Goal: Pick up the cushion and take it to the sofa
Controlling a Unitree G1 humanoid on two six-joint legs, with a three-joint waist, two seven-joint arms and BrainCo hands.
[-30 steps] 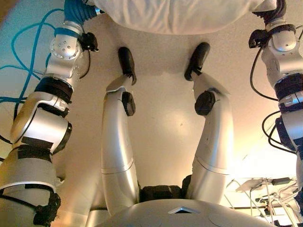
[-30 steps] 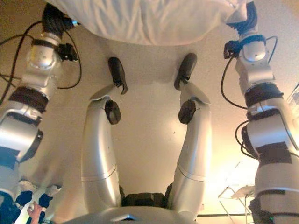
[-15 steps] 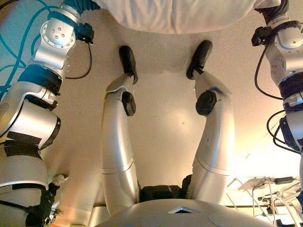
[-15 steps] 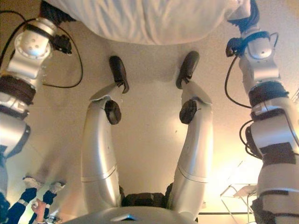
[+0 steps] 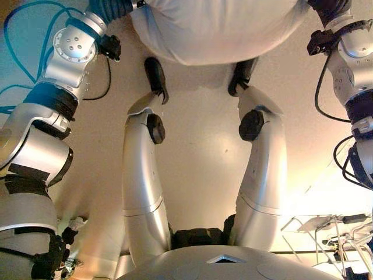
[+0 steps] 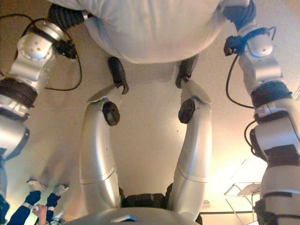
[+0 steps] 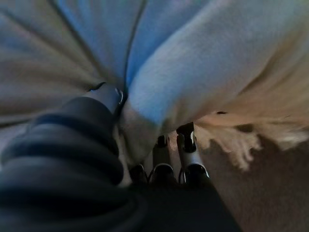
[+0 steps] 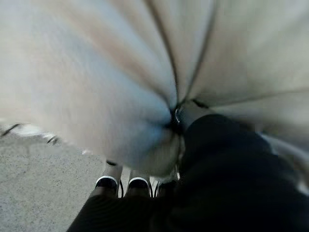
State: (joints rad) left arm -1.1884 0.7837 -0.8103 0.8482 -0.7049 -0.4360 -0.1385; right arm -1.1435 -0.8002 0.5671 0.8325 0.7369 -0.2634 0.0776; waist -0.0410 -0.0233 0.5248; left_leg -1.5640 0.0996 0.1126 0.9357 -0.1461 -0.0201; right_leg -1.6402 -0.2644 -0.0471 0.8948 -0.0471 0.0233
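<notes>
A plump, soft white cushion (image 5: pixel 218 29) with creased fabric hangs between both arms; the left robot hand (image 7: pixel 108 96) and right robot hand (image 8: pixel 190 113) each dig curled fingers into it.

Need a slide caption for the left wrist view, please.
Left hand gripping the pale cushion, thumb dug into its fabric.

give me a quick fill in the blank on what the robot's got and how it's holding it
1. The robot holds a white ____ up off the floor.
2. The cushion is gripped by ____ hands, one at each end.
3. In its wrist view, the left hand has its thumb dug into the ____.
4. The right hand is ____ on the cushion.

Missing words: cushion; both; cushion; shut
</notes>
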